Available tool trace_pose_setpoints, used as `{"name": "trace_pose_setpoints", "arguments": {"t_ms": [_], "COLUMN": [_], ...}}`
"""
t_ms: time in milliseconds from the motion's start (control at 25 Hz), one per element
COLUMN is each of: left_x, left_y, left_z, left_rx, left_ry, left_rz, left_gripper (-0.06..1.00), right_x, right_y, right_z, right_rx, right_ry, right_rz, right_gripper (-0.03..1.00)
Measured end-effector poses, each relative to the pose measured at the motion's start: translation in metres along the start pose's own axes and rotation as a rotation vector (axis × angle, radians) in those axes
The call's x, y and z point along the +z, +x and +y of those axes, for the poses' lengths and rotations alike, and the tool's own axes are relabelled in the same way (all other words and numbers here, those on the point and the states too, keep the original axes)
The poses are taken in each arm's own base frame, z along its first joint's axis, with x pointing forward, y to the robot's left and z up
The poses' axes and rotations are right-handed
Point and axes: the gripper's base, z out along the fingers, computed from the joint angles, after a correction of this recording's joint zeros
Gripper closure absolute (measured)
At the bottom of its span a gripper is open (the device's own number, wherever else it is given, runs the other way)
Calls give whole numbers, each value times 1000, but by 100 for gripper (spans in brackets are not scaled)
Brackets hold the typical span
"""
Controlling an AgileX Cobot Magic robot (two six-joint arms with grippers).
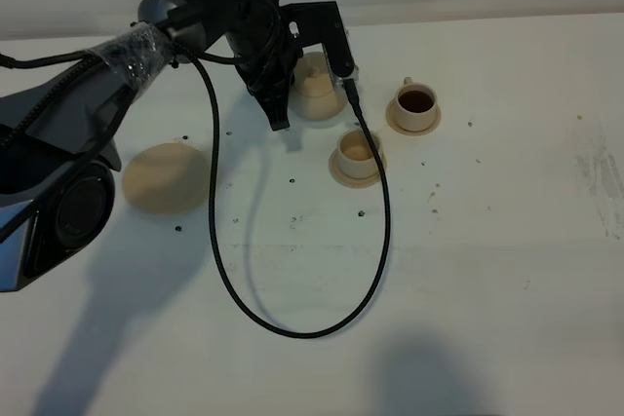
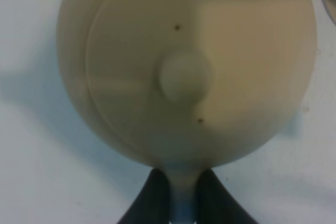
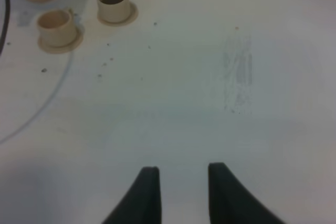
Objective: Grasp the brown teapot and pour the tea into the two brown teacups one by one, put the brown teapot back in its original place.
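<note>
Left tool [image 2: 182,178]: clenched on the teapot [image 2: 247,61] handle, one dark finger [image 2: 155,195] on each side of the loop. The wrist view looks straight down on the lid [image 2: 131,51], with the knob [image 2: 186,77] at centre and two small dark spots on the lid. Cannot tell whether the pot rests on the tabletop [image 1: 487,270] or hangs just above it.

High view: the left arm [image 1: 68,109] reaches in from the left edge, with clear film [image 1: 136,46] wrapped round one section. The teapot is at the far side of the tabletop, partly hidden under the tool, just left of the cups.

Dark cup [image 1: 416,102]: right of the pot, dark tea inside. Pale cup [image 1: 357,150]: nearer the camera, inside looks pale. Both stand on small saucers [image 1: 434,120], which are close together but not touching.

Cable [image 1: 292,330]: black. It drops from the tool, passes the pale cup's right edge, loops wide over the tabletop and climbs back to the arm.

Big saucer [image 1: 164,177]: on the left beside the arm, well apart from the teapot.

Right tool [image 3: 184,167]: released, fingers apart with nothing between them, over white tabletop well apart from the cups. A grey smudge [image 3: 239,72] lies ahead of it. Dark specks are scattered round the cups.
</note>
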Motion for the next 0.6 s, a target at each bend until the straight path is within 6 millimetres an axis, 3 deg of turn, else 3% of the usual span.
{"name": "trace_pose_setpoints", "arguments": {"t_ms": [120, 240, 440, 600], "left_x": [9, 1, -60, -93], "left_y": [2, 4, 14, 24], "left_z": [-4, -5, 0, 8], "left_rx": [2, -4, -24, -36], "left_ry": [30, 50, 68, 29], "left_rz": [25, 40, 62, 13], "left_gripper": [85, 85, 85, 85], "right_x": [0, 0, 0, 0], "right_y": [0, 0, 0, 0], "right_z": [0, 0, 0, 0], "right_rx": [0, 0, 1, 1], "right_ry": [0, 0, 0, 0], "right_rz": [0, 0, 0, 0], "right_gripper": [75, 75, 75, 75]}}
